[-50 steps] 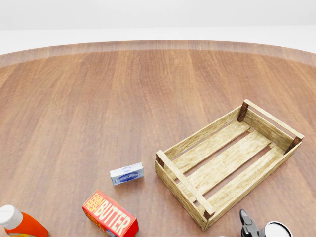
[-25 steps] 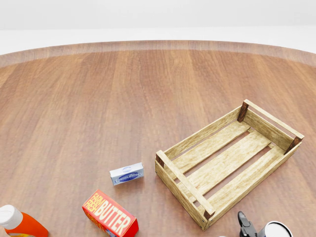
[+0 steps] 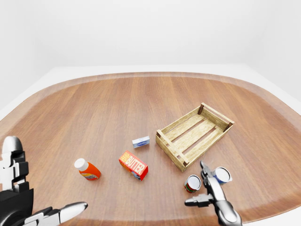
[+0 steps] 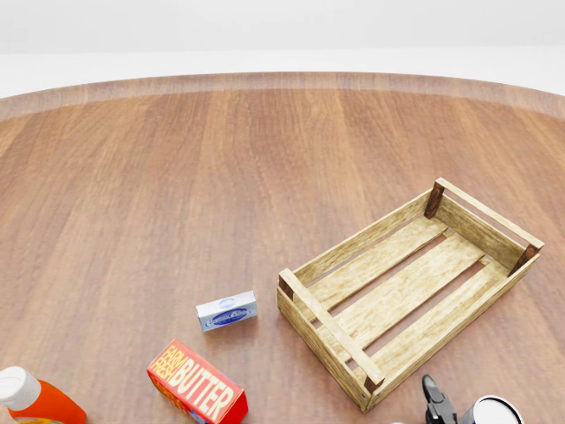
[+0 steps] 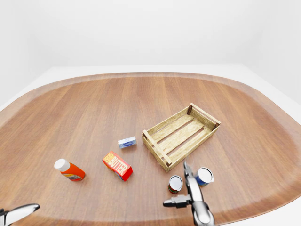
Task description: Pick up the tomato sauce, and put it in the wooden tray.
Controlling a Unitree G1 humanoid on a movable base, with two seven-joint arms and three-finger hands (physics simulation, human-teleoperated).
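I read the small red-labelled tomato sauce can (image 3: 192,183) standing upright on the brown wooden table (image 3: 94,108), silver lid up, just below the near end of the slatted wooden tray (image 3: 194,135) in the left-eye view and not touching it. A second small can with a blue label (image 3: 221,175) stands just right of the red one, also below the tray, apart from both. My right hand (image 3: 210,190) reaches in from the bottom edge between the two cans: one grey finger points up toward the tray's near corner, another sticks out sideways under the red can, and nothing is gripped; the fingers stand spread and I cannot tell whether any of them touches either can. The tray lies skewed on the table, empty slats showing. Left of the tray lies a small flat white-and-blue box (image 3: 140,141), and below that, nearer the bottom edge, a red rectangular butter carton (image 3: 133,165) on its side. Further left from the tray an orange bottle with a white cap (image 3: 87,170) lies tipped over. My left hand (image 3: 51,214) sits at the lower left corner, well apart from the tray and everything else, one silver fingertip extended, holding nothing.
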